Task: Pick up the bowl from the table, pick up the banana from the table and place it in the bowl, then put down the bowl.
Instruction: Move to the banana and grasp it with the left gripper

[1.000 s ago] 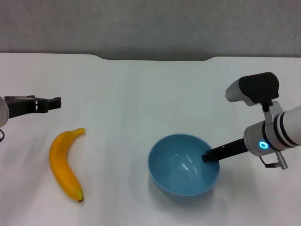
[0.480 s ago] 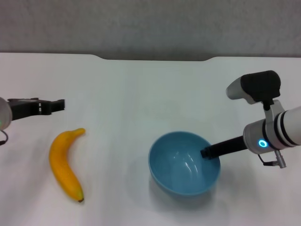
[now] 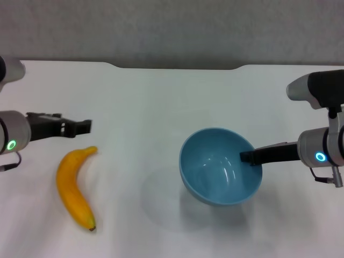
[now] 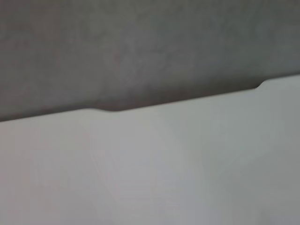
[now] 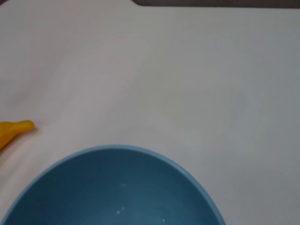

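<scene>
The light-blue bowl hangs tilted above the white table and casts a shadow beneath itself. My right gripper is shut on its right rim and reaches in from the right. The bowl's inside fills the near part of the right wrist view. The yellow-orange banana lies on the table at the left, dark tip toward me; its stem end shows in the right wrist view. My left gripper hovers just beyond the banana's stem end, pointing right, holding nothing.
The table's far edge has a shallow notch with a grey wall behind it. The left wrist view shows only the bare tabletop and that far edge.
My right gripper has lifted the bowl off the table and carried it a little right and farther away. My left arm has moved right, toward the banana's stem end.
</scene>
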Controlling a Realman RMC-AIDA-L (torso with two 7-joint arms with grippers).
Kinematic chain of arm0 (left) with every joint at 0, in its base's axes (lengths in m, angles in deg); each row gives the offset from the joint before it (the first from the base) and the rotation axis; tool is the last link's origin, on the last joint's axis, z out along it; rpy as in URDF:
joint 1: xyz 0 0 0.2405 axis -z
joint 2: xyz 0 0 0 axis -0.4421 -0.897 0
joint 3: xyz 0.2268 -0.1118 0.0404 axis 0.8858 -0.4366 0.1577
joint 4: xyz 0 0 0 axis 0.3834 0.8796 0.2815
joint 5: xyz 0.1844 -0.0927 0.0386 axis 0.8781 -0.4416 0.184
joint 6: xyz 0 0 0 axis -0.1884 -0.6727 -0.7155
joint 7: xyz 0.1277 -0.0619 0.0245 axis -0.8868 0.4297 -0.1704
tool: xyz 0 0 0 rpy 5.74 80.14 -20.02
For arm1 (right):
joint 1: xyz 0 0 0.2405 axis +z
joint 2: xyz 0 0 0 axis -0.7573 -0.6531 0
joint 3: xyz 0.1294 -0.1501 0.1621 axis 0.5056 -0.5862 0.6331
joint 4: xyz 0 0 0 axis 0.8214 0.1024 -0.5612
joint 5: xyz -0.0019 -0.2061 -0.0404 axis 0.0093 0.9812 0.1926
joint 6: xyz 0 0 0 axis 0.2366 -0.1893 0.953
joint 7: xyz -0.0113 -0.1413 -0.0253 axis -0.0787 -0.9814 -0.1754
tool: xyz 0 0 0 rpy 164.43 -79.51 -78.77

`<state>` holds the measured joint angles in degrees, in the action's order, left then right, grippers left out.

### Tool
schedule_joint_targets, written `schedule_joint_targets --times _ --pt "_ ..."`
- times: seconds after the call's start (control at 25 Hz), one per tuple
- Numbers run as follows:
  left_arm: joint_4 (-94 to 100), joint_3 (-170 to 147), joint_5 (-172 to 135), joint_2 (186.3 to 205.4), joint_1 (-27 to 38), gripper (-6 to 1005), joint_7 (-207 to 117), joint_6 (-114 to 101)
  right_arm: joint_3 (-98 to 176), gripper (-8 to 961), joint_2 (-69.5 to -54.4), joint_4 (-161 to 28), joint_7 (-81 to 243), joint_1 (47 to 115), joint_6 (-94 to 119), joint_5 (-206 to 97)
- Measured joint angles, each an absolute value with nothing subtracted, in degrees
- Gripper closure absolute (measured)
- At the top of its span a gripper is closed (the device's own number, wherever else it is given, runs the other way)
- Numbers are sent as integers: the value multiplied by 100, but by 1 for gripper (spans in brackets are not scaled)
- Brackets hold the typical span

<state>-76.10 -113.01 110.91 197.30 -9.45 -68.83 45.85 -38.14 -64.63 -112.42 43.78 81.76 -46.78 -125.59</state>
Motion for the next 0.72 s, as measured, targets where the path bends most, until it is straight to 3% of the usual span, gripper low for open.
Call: schedule_joint_targets --times 0.32,0.72 --pt "-7569 -10530 13414 19745 -667 187 -4266 5016 -3768 921 -6458 -11316 4389 8125 -4665 -12550" --pt "-7267 -10067 13438 19753 -384 176 -3491 5289 -3764 920 -6459 -11409 4395 8112 -4660 -12576"
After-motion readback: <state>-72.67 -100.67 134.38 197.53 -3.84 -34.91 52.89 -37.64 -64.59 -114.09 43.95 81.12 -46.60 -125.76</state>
